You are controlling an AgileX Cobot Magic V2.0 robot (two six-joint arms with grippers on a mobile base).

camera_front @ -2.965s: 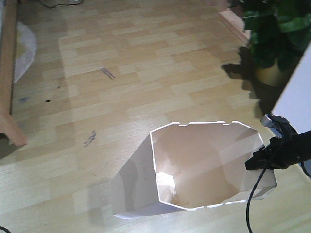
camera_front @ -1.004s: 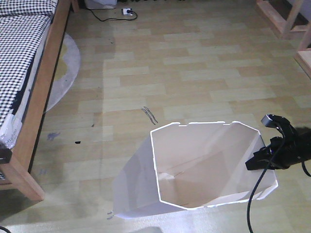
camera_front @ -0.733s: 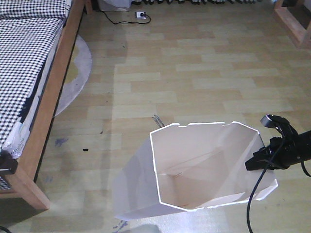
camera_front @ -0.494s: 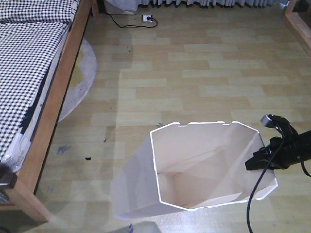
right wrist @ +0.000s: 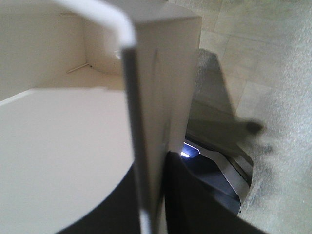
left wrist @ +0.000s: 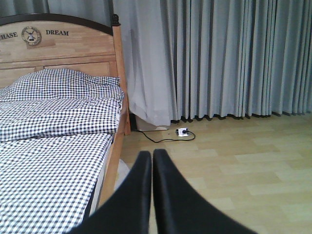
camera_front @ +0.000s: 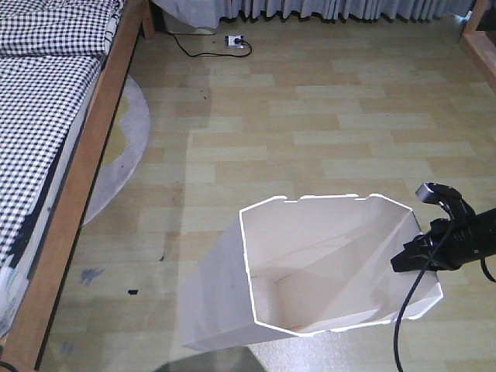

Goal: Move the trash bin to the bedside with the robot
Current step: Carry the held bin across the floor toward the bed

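Bin [camera_front: 218, 298] is held above the wood floor [camera_front: 325, 116], low and centre in the front view. Inside you only see its cream walls and bottom. The right end effector [camera_front: 412, 257] is clamped on its rim at 3 o'clock, with the thin wall pinched between the fingers. The left end effector [left wrist: 152, 163] has its fingers pressed together, holding nothing. The bed [camera_front: 46, 116] is well apart at 9–10 o'clock, and its headboard [left wrist: 58, 44] reads "…HASE DREAM". A grey rug [camera_front: 128, 147] lies partway between them. There's a power strip [camera_front: 235, 40] by the curtains [left wrist: 219, 58] at 12.
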